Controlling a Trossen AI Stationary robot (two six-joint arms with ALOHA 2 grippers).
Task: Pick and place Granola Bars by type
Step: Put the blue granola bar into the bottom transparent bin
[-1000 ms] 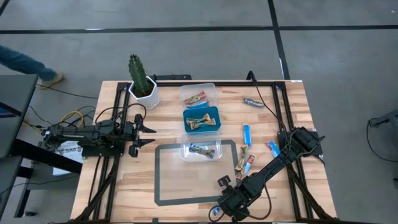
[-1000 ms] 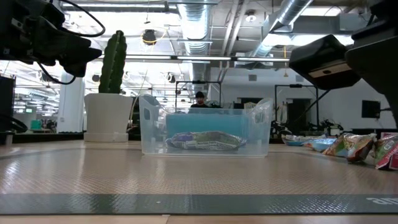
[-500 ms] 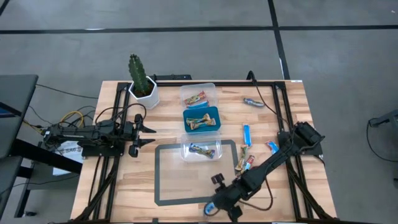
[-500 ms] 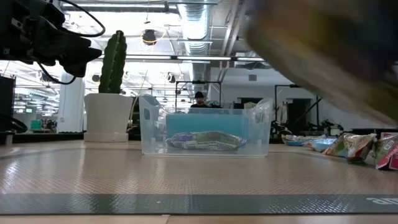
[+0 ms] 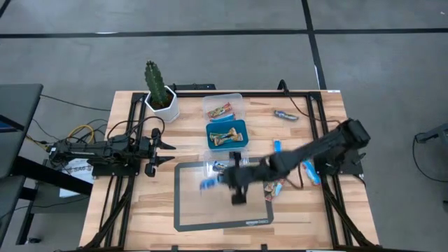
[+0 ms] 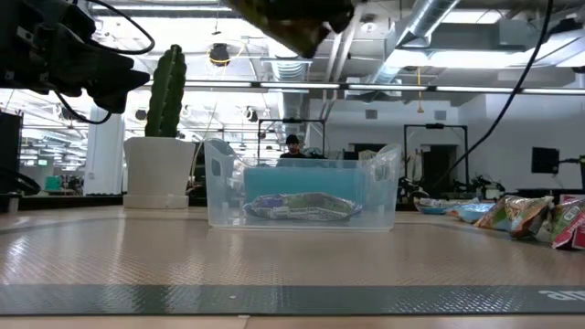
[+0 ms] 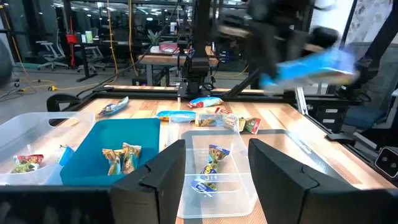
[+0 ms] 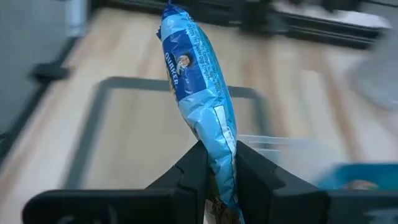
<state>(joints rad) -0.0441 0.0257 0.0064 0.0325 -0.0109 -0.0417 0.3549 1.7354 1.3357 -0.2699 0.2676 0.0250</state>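
Blue foil showed between the right gripper's (image 8: 217, 177) fingers, clamped on one granola bar (image 8: 199, 93) held above the grey mat (image 5: 189, 210), just short of the clear tub (image 5: 227, 168); beyond that tub sat the blue tub (image 5: 226, 134); the left gripper (image 5: 162, 152), jaws apart and empty, waited left of the tub.

Three tubs in row mid-table: far tub (image 5: 223, 106) beside potted cactus (image 5: 159, 89), middle tub (image 5: 226, 134), near tub (image 5: 225, 166) on mat's (image 5: 189, 206) far edge, bars in each. Loose bars (image 5: 278, 149) right of tubs; one bar (image 5: 285, 113) near far right corner. Right gripper (image 5: 222, 180) over mat, just before near tub, bar (image 8: 200, 87) pinched between fingers. Left gripper (image 5: 170, 152) at left side, level with near tub.
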